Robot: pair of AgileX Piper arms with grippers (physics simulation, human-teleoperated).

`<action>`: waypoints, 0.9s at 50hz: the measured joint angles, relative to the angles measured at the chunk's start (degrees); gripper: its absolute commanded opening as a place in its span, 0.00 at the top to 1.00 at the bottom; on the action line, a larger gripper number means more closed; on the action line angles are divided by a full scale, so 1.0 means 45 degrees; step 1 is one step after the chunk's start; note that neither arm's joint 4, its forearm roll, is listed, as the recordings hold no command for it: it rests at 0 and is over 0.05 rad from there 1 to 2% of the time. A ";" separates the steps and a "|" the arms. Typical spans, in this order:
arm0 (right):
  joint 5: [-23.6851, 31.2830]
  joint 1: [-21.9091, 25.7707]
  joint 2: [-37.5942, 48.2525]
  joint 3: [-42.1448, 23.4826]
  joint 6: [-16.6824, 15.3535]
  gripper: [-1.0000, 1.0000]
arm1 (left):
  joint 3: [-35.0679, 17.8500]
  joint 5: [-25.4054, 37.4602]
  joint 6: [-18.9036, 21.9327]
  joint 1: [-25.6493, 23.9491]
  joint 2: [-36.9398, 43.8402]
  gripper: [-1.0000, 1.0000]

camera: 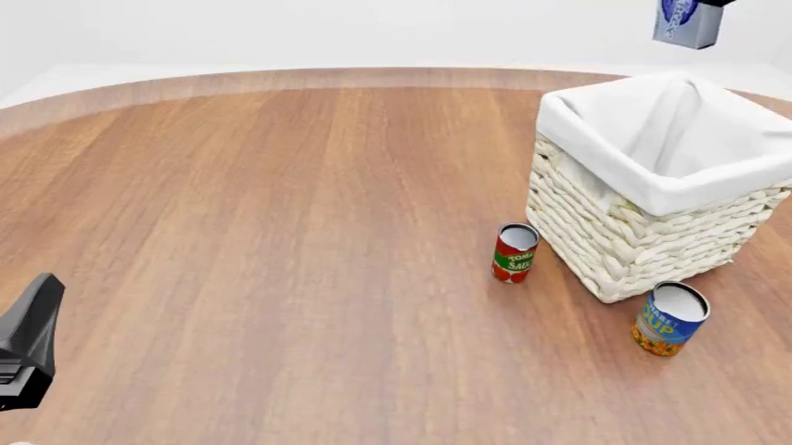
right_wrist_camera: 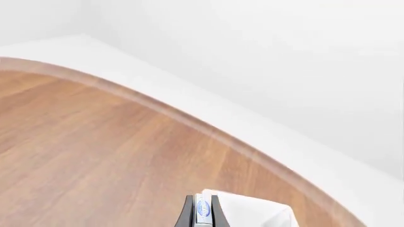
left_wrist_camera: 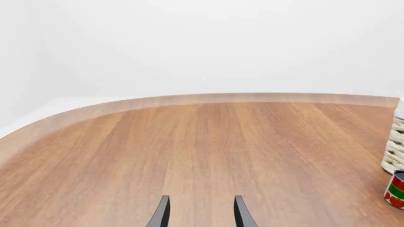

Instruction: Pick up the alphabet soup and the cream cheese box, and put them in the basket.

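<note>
Left wrist view: the left tool (left_wrist_camera: 200, 213) shows only two dark fingertips with a clear gap between them and nothing inside, so it is open and empty above bare wooden surface (left_wrist_camera: 189, 151). At the edge of this picture a strip of the basket (left_wrist_camera: 394, 151) and part of the small red-and-green can (left_wrist_camera: 396, 189) peek in.

Front view: the basket (camera: 644, 236) sits right of centre, with the white liner folded over its rim. The red-and-green can (camera: 514, 252) stands upright just beside its near-left wall. The alphabet soup (camera: 670, 318) stands upright on the surface near the basket's near corner, not yet picked up. At the top right the cream cheese box (camera: 688, 20) hangs in the air, above and beyond the basket's far side; the tool holding it is cut off by the frame. The left arm is only a dark shape at the near-left edge.

Right wrist view: the right tool (right_wrist_camera: 201, 211) is closed on the cream cheese box (right_wrist_camera: 203, 208), pinched by its thin sides. The liner (right_wrist_camera: 252, 210) lies just past the fingertips.

The step in hand looks like carrying the box over the basket. To do it well, bring it squarely above the opening, lower it inside the liner, then release. Letting go too early risks the box catching the far rim.
</note>
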 measured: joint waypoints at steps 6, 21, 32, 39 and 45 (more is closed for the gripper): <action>0.0076 -0.0140 0.0105 0.0006 0.0077 1.00 | 0.0000 0.0000 0.0000 0.0000 0.0000 0.00; 0.0323 -0.0416 0.0194 -0.0004 0.0374 1.00 | 0.0000 0.0000 0.0000 0.0000 0.0000 0.00; 0.0274 -0.0615 0.0436 0.0062 0.0816 1.00 | 0.0000 0.0000 0.0000 0.0000 0.0000 0.00; 0.0219 -0.0717 0.0592 0.0107 0.0987 1.00 | 0.0000 0.0000 0.0000 0.0000 0.0000 0.00; 0.0182 -0.0817 0.0722 0.0160 0.1108 1.00 | 0.0000 0.0000 0.0000 0.0000 0.0000 0.00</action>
